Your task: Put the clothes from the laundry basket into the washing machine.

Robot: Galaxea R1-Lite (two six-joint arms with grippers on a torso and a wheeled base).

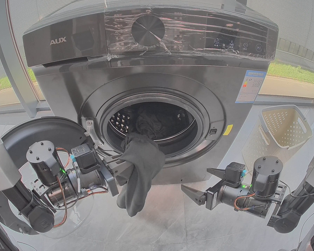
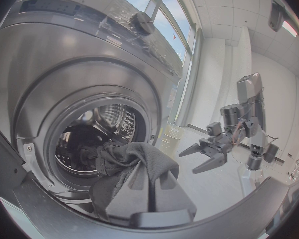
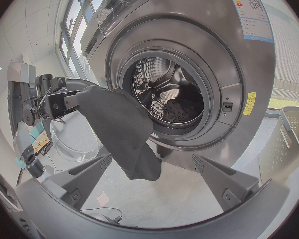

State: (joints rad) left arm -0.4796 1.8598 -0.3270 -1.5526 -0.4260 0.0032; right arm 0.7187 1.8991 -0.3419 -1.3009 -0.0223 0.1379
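A dark garment (image 1: 141,171) is pinched by the left end effector (image 1: 124,164), whose fingers are closed on the cloth's upper edge just in front of the washing machine (image 1: 76,84). The top of the cloth is held at the lower lip of the drum opening (image 1: 153,122), while most of it hangs outside, down toward the floor (image 1: 171,220). Other dark clothes (image 1: 146,122) are seen lying inside the drum. The right end effector (image 1: 197,180) is held low and well apart from the cloth, spread wide and with nothing in it. The laundry basket (image 1: 286,122) stands upright beside the machine, and no clothes can be made out in it.

If the grip is released here, the garment is likely to be dragged out by its hanging weight and dropped on the floor. The trailing end could also be caught on the lip or later trapped by the open door (image 1: 42,133) unless it is carried deeper first.
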